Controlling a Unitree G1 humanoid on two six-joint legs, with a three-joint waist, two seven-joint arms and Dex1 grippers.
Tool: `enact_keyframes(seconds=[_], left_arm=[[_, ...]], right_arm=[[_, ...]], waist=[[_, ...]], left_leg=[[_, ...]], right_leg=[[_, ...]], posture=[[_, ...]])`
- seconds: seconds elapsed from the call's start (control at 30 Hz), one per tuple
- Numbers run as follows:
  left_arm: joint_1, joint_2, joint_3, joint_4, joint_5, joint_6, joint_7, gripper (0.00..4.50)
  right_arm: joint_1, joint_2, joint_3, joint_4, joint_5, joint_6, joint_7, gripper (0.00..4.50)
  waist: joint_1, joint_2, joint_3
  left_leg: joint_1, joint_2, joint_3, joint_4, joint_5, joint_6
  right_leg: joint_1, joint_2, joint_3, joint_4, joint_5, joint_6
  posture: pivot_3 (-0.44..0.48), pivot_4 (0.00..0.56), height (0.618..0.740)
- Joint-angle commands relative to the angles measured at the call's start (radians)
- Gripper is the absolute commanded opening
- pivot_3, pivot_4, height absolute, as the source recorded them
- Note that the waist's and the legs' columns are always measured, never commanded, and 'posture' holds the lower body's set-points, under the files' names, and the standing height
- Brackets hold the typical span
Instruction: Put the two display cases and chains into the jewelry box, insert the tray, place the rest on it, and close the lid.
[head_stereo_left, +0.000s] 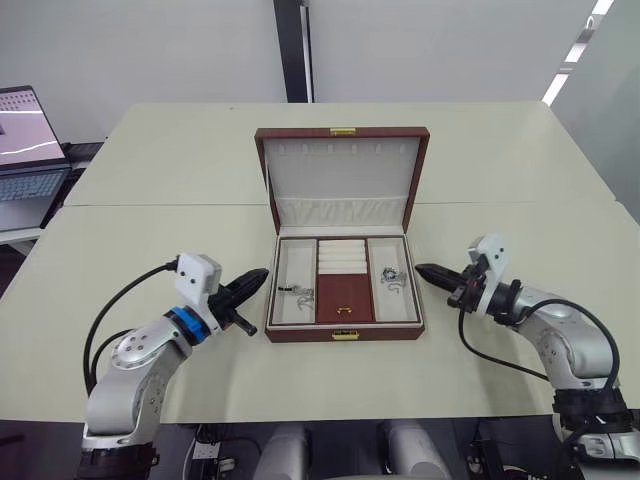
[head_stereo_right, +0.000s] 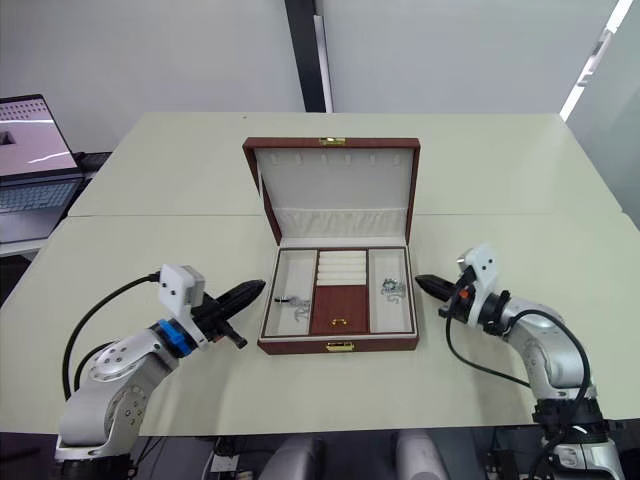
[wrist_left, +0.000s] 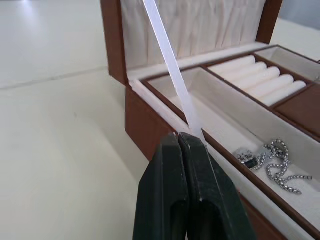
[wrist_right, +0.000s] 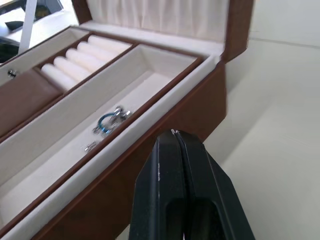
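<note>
The brown jewelry box (head_stereo_left: 340, 336) stands open at mid-table, its cream-lined lid (head_stereo_left: 342, 165) upright. The tray (head_stereo_left: 345, 300) sits inside it, with ring rolls (head_stereo_left: 342, 257) in the middle. A silver chain piece (wrist_left: 272, 162) lies in the tray's left compartment. Small silver and blue jewelry (wrist_right: 111, 120) lies in the right one. The display cases are hidden. My left gripper (head_stereo_left: 262, 273) is shut and empty, just left of the box's front corner. Just right of the box, my right gripper (head_stereo_left: 420, 268) is likewise shut and empty.
A laptop (head_stereo_left: 25, 150) sits on a side table at the far left. A seam (head_stereo_left: 150, 206) between two tabletops runs behind the box. Bare tabletop lies on both sides of the box and in front of it.
</note>
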Motion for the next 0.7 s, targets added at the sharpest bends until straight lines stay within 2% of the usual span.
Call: enact_keyframes(seconds=[0.03,0.23,0.4,0.6,0.7], left_arm=[[0.146,-0.012,0.056,-0.181,-0.030,-0.061,0.010,0.02],[0.342,-0.094,0.147,-0.339,-0.075,-0.152,0.073,0.02],[0.562,-0.206,0.149,-0.518,-0.036,-0.289,0.105,0.02],[0.760,-0.293,0.071,-0.585,0.002,-0.398,0.094,0.02],[0.806,-0.310,0.031,-0.574,0.026,-0.457,0.088,0.02]], right_arm=[[-0.061,-0.025,-0.040,0.088,-0.002,-0.085,0.021,0.00],[-0.202,-0.050,-0.032,0.310,-0.037,-0.198,0.063,0.00],[-0.375,-0.043,-0.014,0.562,-0.088,-0.319,0.098,0.00],[-0.531,-0.036,-0.017,0.809,-0.131,-0.452,0.122,0.00],[-0.609,-0.023,-0.020,0.909,-0.144,-0.508,0.118,0.00]], waist=[[0.000,0.000,0.000],[0.004,0.000,0.000],[0.001,-0.001,0.000],[0.002,-0.001,0.001],[0.002,-0.001,0.001]], left_leg=[[0.000,0.000,0.001,0.000,0.000,0.000],[0.000,0.000,0.004,0.000,0.000,0.000],[0.001,0.000,0.008,0.000,0.000,0.000],[0.001,0.001,0.010,0.000,0.000,0.001],[0.001,0.000,0.012,0.001,-0.001,0.001]], right_leg=[[0.000,0.000,0.001,0.000,0.000,0.000],[0.001,0.000,0.000,0.000,0.001,-0.001],[0.002,0.000,0.002,-0.002,0.001,0.000],[0.002,0.000,0.002,-0.002,0.001,-0.001],[0.002,0.000,0.003,-0.002,0.001,0.000]], posture=[[0.000,0.150,0.740],[0.000,0.150,0.740],[0.000,0.150,0.740],[0.000,0.150,0.740],[0.000,0.150,0.740]])
